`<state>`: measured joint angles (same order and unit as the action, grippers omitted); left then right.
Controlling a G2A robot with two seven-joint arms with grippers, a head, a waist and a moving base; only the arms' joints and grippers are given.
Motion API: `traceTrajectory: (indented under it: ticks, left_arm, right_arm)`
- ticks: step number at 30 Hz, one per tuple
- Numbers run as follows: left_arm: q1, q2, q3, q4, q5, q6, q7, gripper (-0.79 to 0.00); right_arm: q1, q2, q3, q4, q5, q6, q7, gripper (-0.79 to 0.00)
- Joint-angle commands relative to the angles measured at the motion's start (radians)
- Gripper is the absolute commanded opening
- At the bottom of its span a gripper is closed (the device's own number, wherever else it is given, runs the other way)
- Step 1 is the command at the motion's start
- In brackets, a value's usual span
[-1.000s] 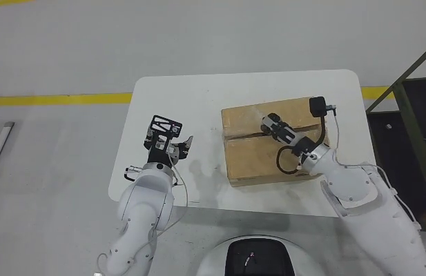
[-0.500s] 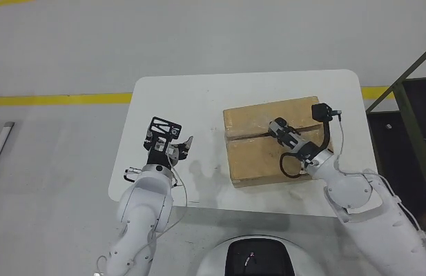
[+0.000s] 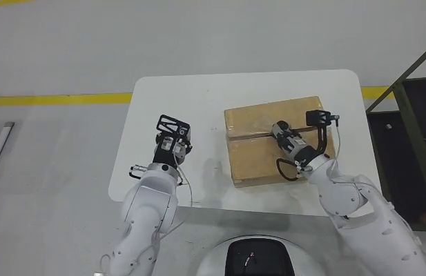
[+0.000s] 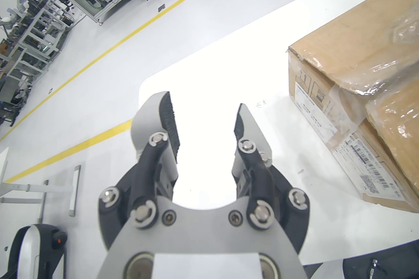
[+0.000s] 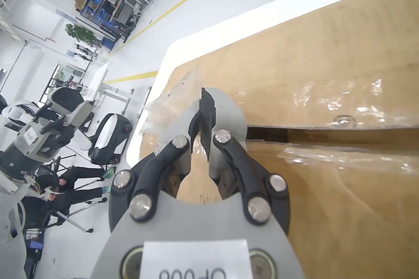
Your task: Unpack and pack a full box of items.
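Box (image 3: 257,160) on table (image 3: 185,103) has flaps closed, contents hidden; right gripper (image 5: 200,114) jaws pinch loose clear tape (image 5: 163,116) over its seam; left gripper (image 4: 203,112) jaws wide, beside box.

Left gripper (image 4: 203,103): grey fingers (image 4: 148,118), black ribbed pads (image 4: 170,120), black links (image 4: 149,164) with silver screws (image 4: 158,138) behind; right gripper (image 5: 203,103) alike, white label (image 5: 193,257) at its base, black cable (image 3: 284,170) looped behind; arms (image 3: 149,207) glossy white.

A: What is the box (image 3: 271,148) made of?
B: Matt brown cardboard, with glossy, crinkled clear plastic tape (image 5: 327,100) over its seam. The worktop (image 3: 192,103) is smooth white; the left claw (image 4: 204,126) is smooth grey with ribbed black pads (image 4: 170,123).
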<state>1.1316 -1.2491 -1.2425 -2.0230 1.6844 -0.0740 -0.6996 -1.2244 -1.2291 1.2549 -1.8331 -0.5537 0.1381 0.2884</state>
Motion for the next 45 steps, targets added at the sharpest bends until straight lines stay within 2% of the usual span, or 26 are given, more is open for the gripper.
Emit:
traceTrajectory:
  ticks: [1,8,9,10,11,12,13,14,25,30,31,32,33,34,35,45]
  left_arm:
    - [-0.007,-0.002,0.01,0.0,-0.001,-0.005,0.007,-0.785]
    - [-0.029,-0.012,0.038,0.009,-0.016,-0.005,0.005,-0.77]
    - [-0.03,-0.013,0.039,0.01,-0.021,-0.004,0.002,-0.499]
    - [-0.03,-0.013,0.039,0.01,-0.021,-0.004,0.002,-0.446]
    - [-0.03,-0.013,0.039,0.01,-0.021,-0.004,0.002,-0.428]
    - [-0.03,-0.013,0.039,0.01,-0.021,-0.004,0.002,-0.317]
    - [-0.03,-0.013,0.039,0.01,-0.021,-0.004,0.002,-0.126]
    - [-0.03,-0.013,0.039,0.01,-0.021,-0.004,0.002,0.0]
    - [-0.03,-0.013,0.039,0.01,-0.021,-0.004,0.002,0.0]
    - [-0.02,-0.015,0.04,0.021,-0.018,-0.003,0.055,0.0]
    - [-0.023,-0.016,0.046,0.025,-0.018,-0.003,0.064,-0.034]
    - [-0.027,-0.018,0.053,0.03,-0.021,-0.005,0.071,-0.397]
    - [-0.033,-0.02,0.06,0.037,-0.019,-0.006,0.077,-0.462]
    - [-0.04,-0.022,0.07,0.042,-0.019,-0.007,0.083,-0.646]
    - [-0.047,-0.024,0.078,0.049,-0.02,-0.006,0.09,-0.785]
    - [-0.129,-0.05,0.166,0.142,-0.089,-0.024,0.135,-0.785]
  right_arm:
    - [-0.003,0.0,0.005,0.001,-0.008,0.007,-0.01,-0.785]
    - [-0.014,-0.003,-0.002,0.0,-0.077,0.016,-0.042,-0.785]
    - [-0.018,-0.005,-0.002,0.002,-0.055,0.016,-0.047,-0.785]
    - [-0.019,-0.005,-0.002,0.007,-0.055,0.015,-0.05,-0.785]
    - [-0.019,-0.006,-0.003,0.011,-0.059,0.012,-0.053,-0.785]
    - [-0.02,-0.007,-0.004,0.014,-0.057,0.012,-0.056,-0.785]
    - [-0.02,-0.007,-0.004,0.016,-0.054,0.012,-0.057,-0.785]
    - [-0.019,-0.008,-0.005,0.017,-0.055,0.011,-0.056,-0.785]
    - [-0.019,-0.008,-0.005,0.017,-0.055,0.011,-0.056,-0.785]
    - [-0.048,-0.012,0.005,0.015,-0.042,0.012,-0.123,-0.785]
    - [-0.054,-0.014,0.006,0.015,-0.035,0.01,-0.138,-0.785]
    - [-0.059,-0.015,0.007,0.013,-0.023,0.002,-0.152,-0.785]
    - [-0.063,-0.016,0.01,0.016,-0.019,-0.001,-0.16,-0.785]
    - [-0.065,-0.016,0.01,0.017,-0.021,-0.004,-0.162,-0.785]
    - [-0.066,-0.016,0.011,0.019,-0.023,-0.006,-0.162,-0.785]
    - [-0.054,-0.025,0.001,0.048,-0.038,0.024,-0.156,-0.785]
